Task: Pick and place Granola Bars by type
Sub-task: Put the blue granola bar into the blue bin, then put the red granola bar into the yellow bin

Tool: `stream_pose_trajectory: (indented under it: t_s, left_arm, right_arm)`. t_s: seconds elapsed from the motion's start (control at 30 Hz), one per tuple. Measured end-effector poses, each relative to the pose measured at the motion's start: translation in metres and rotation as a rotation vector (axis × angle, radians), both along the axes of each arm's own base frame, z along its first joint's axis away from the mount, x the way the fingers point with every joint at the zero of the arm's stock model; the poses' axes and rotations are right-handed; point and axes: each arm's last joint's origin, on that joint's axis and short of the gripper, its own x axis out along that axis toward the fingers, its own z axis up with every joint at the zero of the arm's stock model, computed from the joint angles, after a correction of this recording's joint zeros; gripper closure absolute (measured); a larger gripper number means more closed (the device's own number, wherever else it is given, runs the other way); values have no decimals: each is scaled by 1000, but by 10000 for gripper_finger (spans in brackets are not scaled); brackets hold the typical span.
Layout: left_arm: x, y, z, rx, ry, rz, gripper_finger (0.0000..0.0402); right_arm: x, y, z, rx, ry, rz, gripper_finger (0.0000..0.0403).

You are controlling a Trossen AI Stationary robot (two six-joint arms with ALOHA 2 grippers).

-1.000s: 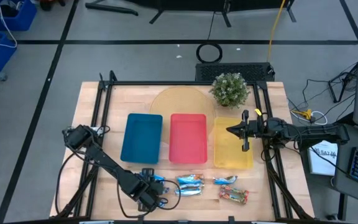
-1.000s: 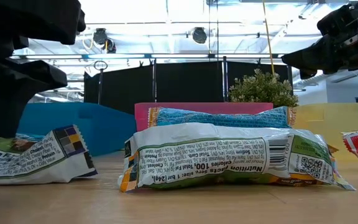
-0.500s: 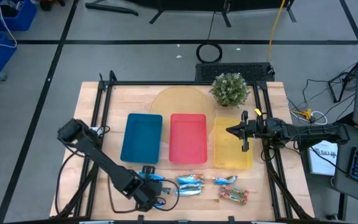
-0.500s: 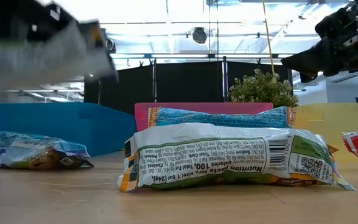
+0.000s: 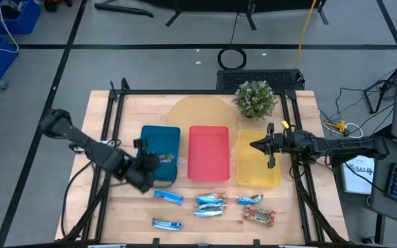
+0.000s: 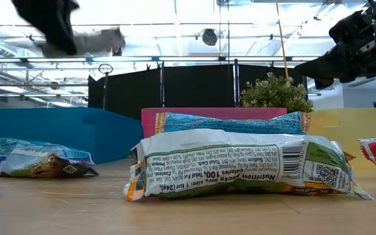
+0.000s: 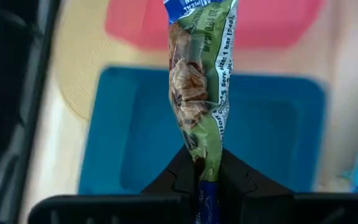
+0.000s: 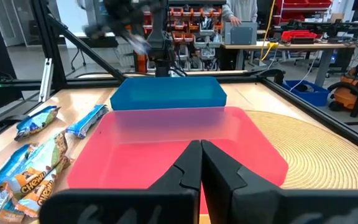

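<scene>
We see a pale wooden bench (image 5: 116,114) framed by black rails, on a grey floor (image 5: 47,41) crossed by dark lines. Shelves and workbenches fill the room behind.

The left claw (image 5: 158,160), pinched shut on a granola bar (image 7: 199,81), hangs over the blue tray (image 5: 158,141) near the bench's left side. The other bars (image 5: 210,204) lie along the front edge.

The right claw (image 5: 255,145), fingers together and seemingly empty, waits over the yellow tray (image 5: 253,172).
</scene>
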Motion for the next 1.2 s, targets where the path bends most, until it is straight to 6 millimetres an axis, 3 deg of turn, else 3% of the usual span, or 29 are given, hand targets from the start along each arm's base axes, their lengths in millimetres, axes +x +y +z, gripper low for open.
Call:
stream_pose_trajectory:
  t_s: [0.2, 0.33, 0.5, 0.67, 0.9, 1.07, 1.2]
  left_arm:
    - [-5, 23, -72, -115, 63, 7, 367]
    - [-4, 28, -92, -169, 57, -15, 370]
    - [-7, 33, -99, -196, 92, 1, 362]
    - [-6, 34, -98, -214, 70, 45, 334]
    - [-1, 31, -87, -222, 59, 23, 251]
    - [-5, 27, -60, -75, -68, -49, 215]
    - [-31, 23, -24, 18, -276, -129, 230]
  right_arm:
    - [1, 0, -1, -2, 15, 0, 403]
    - [1, 0, -2, -2, 16, 0, 403]
    - [1, 0, -1, -2, 13, 0, 403]
    - [1, 0, -1, -2, 13, -1, 403]
    - [2, 0, -4, -2, 39, 1, 403]
    - [2, 0, -5, -2, 49, 0, 403]
    - [2, 0, -4, -2, 44, 0, 403]
